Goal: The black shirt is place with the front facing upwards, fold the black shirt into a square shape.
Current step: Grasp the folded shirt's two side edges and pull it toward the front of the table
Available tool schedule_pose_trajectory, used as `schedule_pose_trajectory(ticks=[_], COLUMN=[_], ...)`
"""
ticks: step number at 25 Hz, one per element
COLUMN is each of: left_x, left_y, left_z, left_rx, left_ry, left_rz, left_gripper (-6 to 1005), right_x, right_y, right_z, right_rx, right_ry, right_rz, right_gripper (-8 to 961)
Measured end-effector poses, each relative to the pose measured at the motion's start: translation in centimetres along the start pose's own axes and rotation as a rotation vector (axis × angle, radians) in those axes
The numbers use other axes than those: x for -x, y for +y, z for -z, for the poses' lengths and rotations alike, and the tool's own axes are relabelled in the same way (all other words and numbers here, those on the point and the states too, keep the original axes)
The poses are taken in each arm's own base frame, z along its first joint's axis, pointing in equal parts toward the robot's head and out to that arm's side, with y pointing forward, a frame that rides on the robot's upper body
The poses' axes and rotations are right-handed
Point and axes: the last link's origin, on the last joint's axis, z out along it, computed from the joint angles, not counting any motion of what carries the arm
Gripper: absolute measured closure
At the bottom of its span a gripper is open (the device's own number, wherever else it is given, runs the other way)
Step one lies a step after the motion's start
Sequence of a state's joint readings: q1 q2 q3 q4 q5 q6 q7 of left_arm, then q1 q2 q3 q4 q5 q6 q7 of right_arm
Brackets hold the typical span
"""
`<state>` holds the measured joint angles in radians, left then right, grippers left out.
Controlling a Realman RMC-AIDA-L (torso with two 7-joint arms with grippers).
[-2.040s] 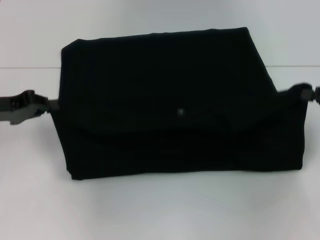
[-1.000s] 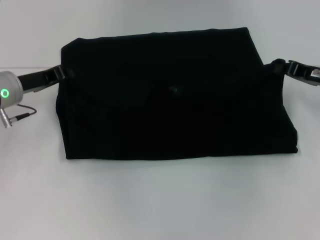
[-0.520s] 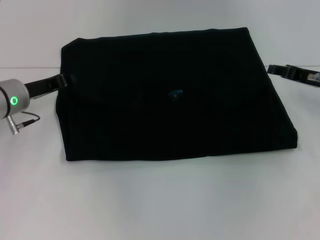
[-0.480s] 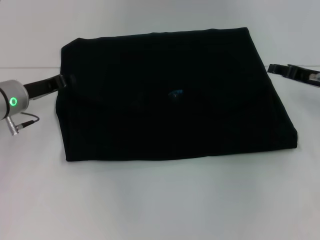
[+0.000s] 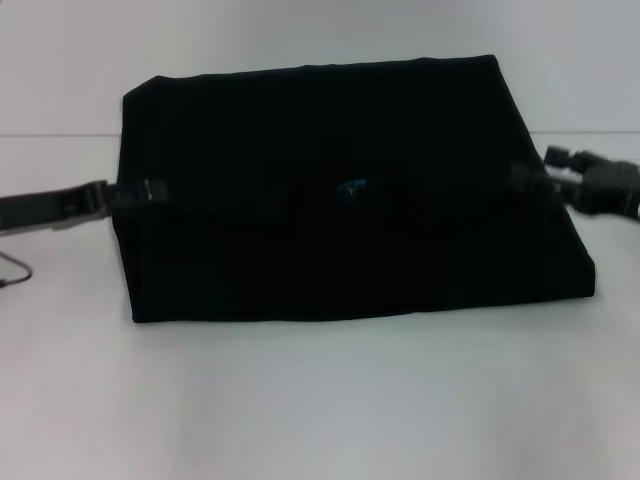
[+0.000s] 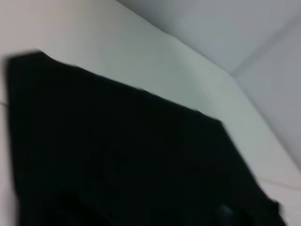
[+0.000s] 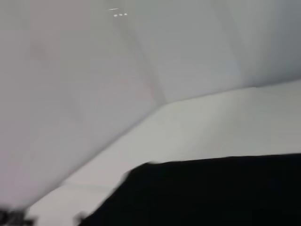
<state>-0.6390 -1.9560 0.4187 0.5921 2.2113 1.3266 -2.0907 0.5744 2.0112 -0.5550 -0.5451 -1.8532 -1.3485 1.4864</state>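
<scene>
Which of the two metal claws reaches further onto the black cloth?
The left gripper: its tip lies over the black shirt at the left edge. The right gripper sits just at the right edge, barely overlapping it.

**A pale tabletop and plain walls**

A white table [image 5: 320,400] fills the head view, smooth and matte, with a faint straight seam line [image 5: 60,134] running across its far part. In the right wrist view the table's surface [image 7: 225,127] meets a light grey wall [image 7: 70,84]. The left wrist view shows the same pale tabletop [image 6: 94,42] ending at a grey wall [image 6: 225,23] with a corner crease.
</scene>
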Motion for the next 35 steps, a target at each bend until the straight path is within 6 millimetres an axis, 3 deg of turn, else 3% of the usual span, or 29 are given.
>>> schedule_pose_trajectory(ticks=[5, 8, 10, 17, 35], left_x=[1.7, 2.6, 3.1, 4.2, 4.9], left_y=[-0.2, -0.8, -0.8, -0.7, -1.2], left_z=[3.4, 3.9, 3.7, 1.6, -0.8], left_rx=[0.069, 0.045, 0.046, 0.021, -0.055], left_ry=[-0.069, -0.096, -0.116, -0.182, -0.192], left_rz=[-0.075, -0.072, -0.064, -0.076, -0.089], left_gripper=[247, 184, 141, 142, 142], right_x=[-2.4, -3.9, -4.9, -8.5, -9.1], right_y=[2.5, 3.7, 4.4, 6.2, 6.7], right_z=[1.1, 1.2, 1.1, 0.0, 0.0], right_rx=[0.128, 0.177, 0.203, 0.281, 0.300], right_ry=[0.006, 0.020, 0.042, 0.165, 0.153], right_rz=[0.117, 0.149, 0.177, 0.317, 0.317], right_gripper=[69, 40, 31, 26, 27])
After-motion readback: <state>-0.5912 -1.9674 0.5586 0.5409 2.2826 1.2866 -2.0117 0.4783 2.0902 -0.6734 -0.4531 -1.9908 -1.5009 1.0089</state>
